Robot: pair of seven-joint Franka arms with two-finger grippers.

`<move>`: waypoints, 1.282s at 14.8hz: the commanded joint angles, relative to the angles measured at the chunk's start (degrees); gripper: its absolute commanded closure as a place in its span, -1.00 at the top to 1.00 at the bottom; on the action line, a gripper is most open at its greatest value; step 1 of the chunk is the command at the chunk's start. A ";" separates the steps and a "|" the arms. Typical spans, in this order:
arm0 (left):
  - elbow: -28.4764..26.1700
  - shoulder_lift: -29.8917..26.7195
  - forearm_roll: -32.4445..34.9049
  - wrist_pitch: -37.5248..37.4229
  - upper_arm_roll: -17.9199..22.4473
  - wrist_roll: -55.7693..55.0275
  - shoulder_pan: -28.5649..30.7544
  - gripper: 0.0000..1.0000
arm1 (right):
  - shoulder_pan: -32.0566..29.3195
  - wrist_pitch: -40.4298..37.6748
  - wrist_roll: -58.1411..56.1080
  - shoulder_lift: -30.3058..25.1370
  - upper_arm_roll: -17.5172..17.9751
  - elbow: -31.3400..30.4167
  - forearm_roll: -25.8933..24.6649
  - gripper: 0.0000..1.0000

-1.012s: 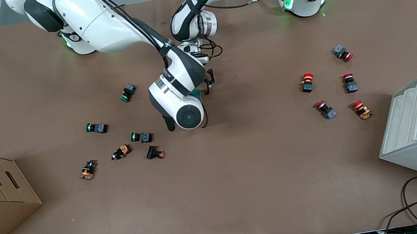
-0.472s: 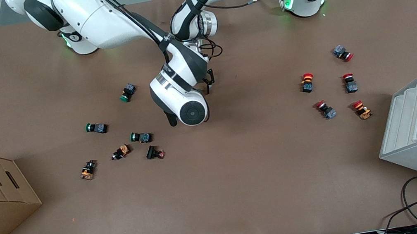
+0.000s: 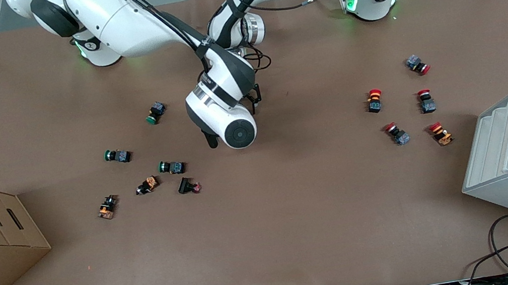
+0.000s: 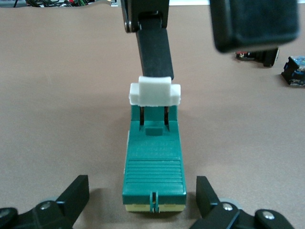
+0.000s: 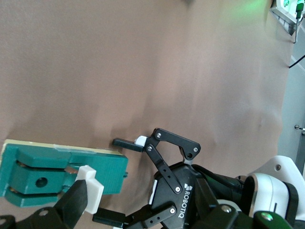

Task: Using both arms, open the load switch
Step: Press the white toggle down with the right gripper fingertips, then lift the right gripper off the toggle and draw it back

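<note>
Green block with a white tab, the load switch [image 4: 153, 162], is lying flat on the table [image 3: 295, 207] near the middle, hidden under the right wrist in the front view. Left gripper [image 4: 143, 202] is straddling its end, fingers [image 4: 76, 195] spread wide, touching nothing. Right gripper [image 5: 88, 200] is wide open above the table, moving up. Risk, as I judge it: with the body unclamped, a pull on the tab is likely dragging the whole switch instead of opening it.

The only readable text is "ROBOTIQ", printed in white on the black body of the left end effector [image 5: 127, 181], at lower centre of the right wrist view.
</note>
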 commanded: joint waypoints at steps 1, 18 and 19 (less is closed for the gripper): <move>0.26 0.67 1.36 -0.75 -0.13 -1.28 -0.07 0.98 | 0.66 0.31 0.63 -0.37 0.19 -1.48 0.65 1.00; 0.09 0.32 1.27 -0.75 -0.22 -0.66 0.11 0.98 | 2.07 5.15 0.63 -0.28 0.19 -5.78 0.12 1.00; 0.17 0.23 1.27 -0.66 -0.30 -0.57 0.28 0.98 | 1.98 4.89 0.54 -0.37 0.10 -5.70 0.03 1.00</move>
